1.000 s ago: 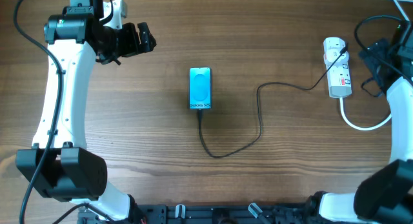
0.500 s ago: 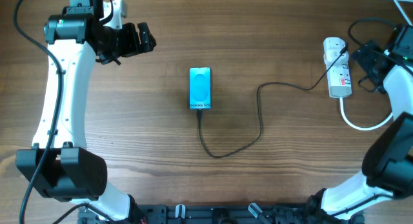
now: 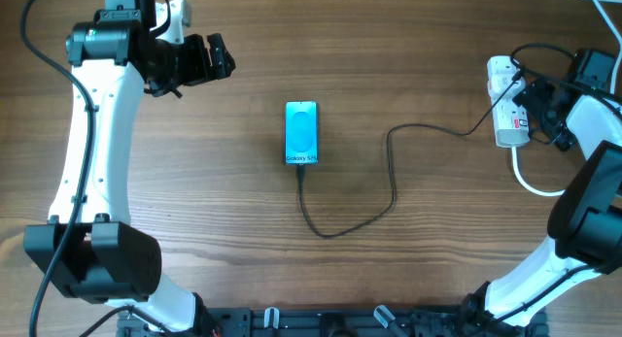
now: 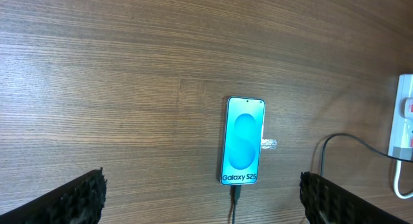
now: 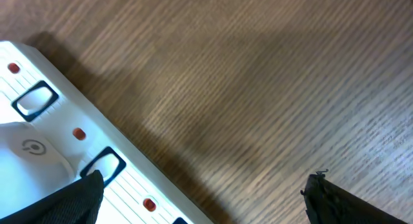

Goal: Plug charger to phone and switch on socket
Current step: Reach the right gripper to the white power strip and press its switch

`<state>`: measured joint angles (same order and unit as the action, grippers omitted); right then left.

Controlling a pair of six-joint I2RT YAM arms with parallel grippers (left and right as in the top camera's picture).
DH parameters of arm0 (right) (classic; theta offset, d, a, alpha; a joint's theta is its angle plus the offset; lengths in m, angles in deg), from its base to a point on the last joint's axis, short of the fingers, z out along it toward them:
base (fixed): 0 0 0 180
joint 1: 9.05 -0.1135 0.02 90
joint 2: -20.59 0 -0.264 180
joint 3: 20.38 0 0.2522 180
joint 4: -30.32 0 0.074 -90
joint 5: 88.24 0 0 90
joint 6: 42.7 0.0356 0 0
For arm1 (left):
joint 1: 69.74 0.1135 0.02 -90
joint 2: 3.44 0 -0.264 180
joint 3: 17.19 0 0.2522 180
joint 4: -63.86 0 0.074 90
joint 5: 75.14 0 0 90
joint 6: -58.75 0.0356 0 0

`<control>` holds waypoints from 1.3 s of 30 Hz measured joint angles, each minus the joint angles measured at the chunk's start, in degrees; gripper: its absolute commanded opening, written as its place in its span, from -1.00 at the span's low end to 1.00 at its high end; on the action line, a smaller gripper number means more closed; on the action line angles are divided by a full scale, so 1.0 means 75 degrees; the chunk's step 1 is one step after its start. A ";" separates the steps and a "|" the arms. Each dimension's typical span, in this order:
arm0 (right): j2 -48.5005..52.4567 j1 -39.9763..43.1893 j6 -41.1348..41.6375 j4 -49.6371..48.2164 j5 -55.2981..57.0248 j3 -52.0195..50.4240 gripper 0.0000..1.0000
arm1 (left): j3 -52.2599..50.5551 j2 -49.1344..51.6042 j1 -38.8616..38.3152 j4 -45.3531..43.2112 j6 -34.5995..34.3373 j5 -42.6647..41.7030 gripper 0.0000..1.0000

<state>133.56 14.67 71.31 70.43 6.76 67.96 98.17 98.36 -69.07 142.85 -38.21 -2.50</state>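
Note:
The phone [image 3: 301, 133] lies flat mid-table with its cyan screen lit; it also shows in the left wrist view [image 4: 243, 140]. The thin black charger cable [image 3: 389, 172] is plugged into the phone's bottom edge, loops right and runs to the white plug in the white socket strip [image 3: 507, 102]. My left gripper [image 3: 209, 57] is open and empty, far left of the phone. My right gripper [image 3: 537, 106] is open, right beside the socket strip, whose white face with rocker switches and red markings fills the left of the right wrist view [image 5: 58, 153].
The thick white cord [image 3: 539, 186] curves from the strip's near end toward the right arm. A small clear scrap [image 4: 268, 144] lies beside the phone's right edge. Bare wood table [image 3: 194, 201] surrounds the phone.
My right gripper has moved left and toward the socket strip, from the table's right edge to right beside it. The left arm, phone and cable have not moved.

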 measured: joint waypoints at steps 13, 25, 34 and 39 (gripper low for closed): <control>0.0198 0.0000 -0.0187 -0.0440 -0.0003 0.0000 0.99 | 0.0000 0.0000 0.0000 -0.0003 0.0000 0.0000 1.00; 0.0338 0.0032 -0.0195 -0.0533 -0.0213 0.0015 1.00 | 0.0000 0.0000 0.0000 -0.0003 0.0000 -0.0003 1.00; 0.0338 0.0087 -0.0195 -0.0455 -0.0501 0.0050 0.99 | 0.0000 -0.0003 0.0000 0.0000 0.0000 0.0000 1.00; 0.0350 0.0096 -0.0192 -0.0361 -0.0583 0.0079 0.99 | 0.0000 0.0000 0.0000 -0.0003 0.0000 0.0000 1.00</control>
<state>136.18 15.39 69.87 67.72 2.39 68.55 98.17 98.36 -69.07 142.83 -38.21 -2.50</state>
